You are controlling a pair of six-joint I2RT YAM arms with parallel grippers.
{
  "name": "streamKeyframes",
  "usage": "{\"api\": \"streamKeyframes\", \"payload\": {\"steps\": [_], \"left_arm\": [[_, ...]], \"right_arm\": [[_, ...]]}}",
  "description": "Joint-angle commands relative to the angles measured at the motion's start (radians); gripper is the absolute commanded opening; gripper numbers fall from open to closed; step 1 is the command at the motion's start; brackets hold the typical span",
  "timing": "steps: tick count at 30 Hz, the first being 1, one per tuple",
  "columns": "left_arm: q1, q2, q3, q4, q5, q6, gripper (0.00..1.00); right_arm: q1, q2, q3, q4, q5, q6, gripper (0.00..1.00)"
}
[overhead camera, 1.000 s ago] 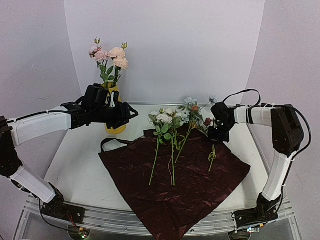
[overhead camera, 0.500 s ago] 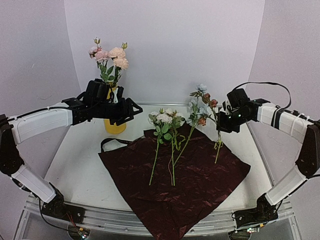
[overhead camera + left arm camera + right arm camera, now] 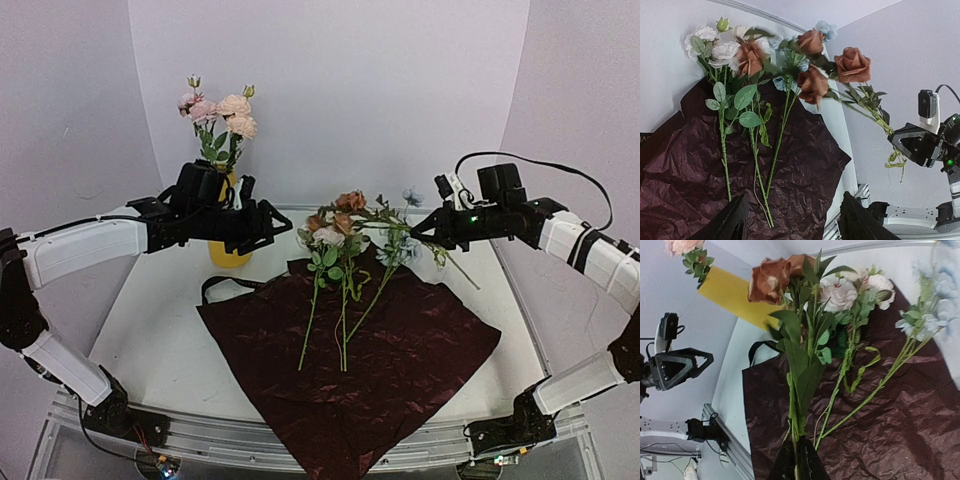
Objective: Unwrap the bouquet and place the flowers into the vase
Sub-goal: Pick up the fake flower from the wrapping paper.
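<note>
Right gripper clenched on the green stem of a rust-coloured artificial rose sprig, which is held roughly level in the air over the far part of the white table. Left gripper released and empty, hovering just in front of the tall yellow cone vase near the table's far left corner. Pink roses stand in the vase. Crinkled dark red paper sheet spread flat from the table's centre to its near edge. Cream roses and pale blue roses lie at the sheet's far edge, stems pointing to the near edge. Black ribbon at the sheet's left corner.
</note>
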Motion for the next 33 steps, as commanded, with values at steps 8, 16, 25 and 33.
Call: {"api": "streamKeyframes", "payload": {"steps": [8,16,25,33], "left_arm": [[-0.098,0.044,0.158,0.027,0.023,-0.012,0.71],[-0.245,0.090,0.252,0.136,-0.152,-0.206,0.99],[-0.332,0.140,0.275,0.198,-0.459,-0.598,0.99],[-0.353,0.210,0.322,0.209,-0.506,-0.698,0.91]], "right_arm": [[0.007,-0.014,-0.013,0.111,-0.167,0.056,0.05],[0.019,0.007,-0.009,0.249,-0.193,0.148,0.02],[0.096,0.004,0.029,0.250,-0.173,0.111,0.02],[0.127,-0.018,0.029,0.249,-0.162,0.100,0.02]]}}
